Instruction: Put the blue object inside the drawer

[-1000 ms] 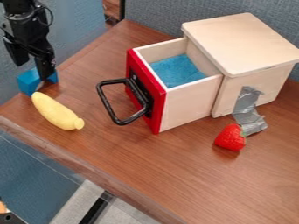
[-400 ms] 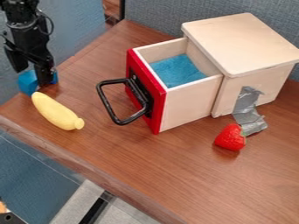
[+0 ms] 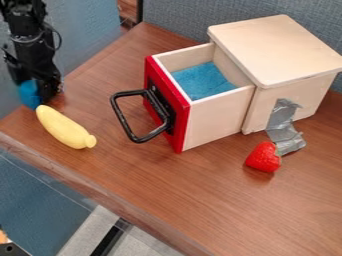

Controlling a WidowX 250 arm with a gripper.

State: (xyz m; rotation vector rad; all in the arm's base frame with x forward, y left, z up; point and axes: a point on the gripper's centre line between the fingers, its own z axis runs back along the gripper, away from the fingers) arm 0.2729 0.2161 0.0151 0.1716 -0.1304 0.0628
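Tool [image 3: 35, 93]: is hanging at the blue object [image 3: 28, 94]; I cannot tell whether it is gripping.
Blue object: is sitting outside the drawer [image 3: 217, 119], near the banana [image 3: 65, 128].
Drawer: is standing open.

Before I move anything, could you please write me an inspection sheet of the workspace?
Surface: brown wood-grained table.
Job's things: blue object at the table's far left, partly covered; drawer open, blue-floored, black handle.
Clutter: yellow banana-shaped item near the blue object; red strawberry beside silver tape, which runs from the wooden box onto the table.
Hand: black hand down at the blue object; grip unconfirmed.
Cables: thin black loop on the arm; on the table, nothing seen.
Surroundings: blue-grey panels behind.
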